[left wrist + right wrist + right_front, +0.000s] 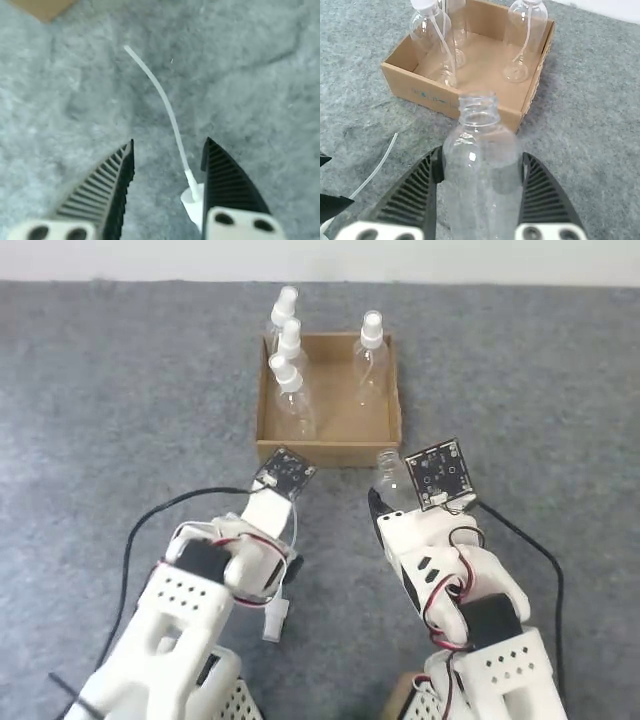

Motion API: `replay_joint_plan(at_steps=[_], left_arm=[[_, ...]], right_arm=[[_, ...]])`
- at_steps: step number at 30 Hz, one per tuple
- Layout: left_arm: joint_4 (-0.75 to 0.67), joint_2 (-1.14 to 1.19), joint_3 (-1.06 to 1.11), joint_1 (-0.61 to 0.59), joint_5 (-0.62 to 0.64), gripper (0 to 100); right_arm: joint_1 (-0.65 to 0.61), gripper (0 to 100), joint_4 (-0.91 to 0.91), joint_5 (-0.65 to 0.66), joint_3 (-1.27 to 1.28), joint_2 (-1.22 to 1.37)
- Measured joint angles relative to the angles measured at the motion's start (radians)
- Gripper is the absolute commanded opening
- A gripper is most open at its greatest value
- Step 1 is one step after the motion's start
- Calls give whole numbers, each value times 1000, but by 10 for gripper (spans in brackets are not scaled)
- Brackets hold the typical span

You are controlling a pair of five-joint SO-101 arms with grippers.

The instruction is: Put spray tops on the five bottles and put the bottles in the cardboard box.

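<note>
The left gripper hangs low over the grey desk with its jaws apart. The last spray top lies between them, its head against one finger and its long curved tube running out toward the cardboard box. Nothing clamps it, so closing off-centre could push it aside or pinch only the thin tube, which would bend rather than lift.

Four capped bottles stand inside the box, three along its left side and one at the right.

Just in front of the box's right corner, the right gripper is clamped on the fifth bottle, which is upright with its neck bare.

The tube is bowed and the neck narrow, so I judge threading to be the risky part: the tip could catch the rim and slide outside. Pressing the top down could tilt the smooth, clear bottle in its grip. The two arms are also close together and could knock each other.
</note>
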Motion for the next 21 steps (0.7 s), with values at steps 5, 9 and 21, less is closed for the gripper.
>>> replay_joint_plan(at_steps=[5,9,21], left_arm=[[0,124,-37,5,-3,171],[-40,203,-51,5,-3,113],[-107,376,-103,14,0,108]], right_arm=[[0,63,0,0,0,0],[0,63,0,0,0,0],[0,63,0,0,0,0]])
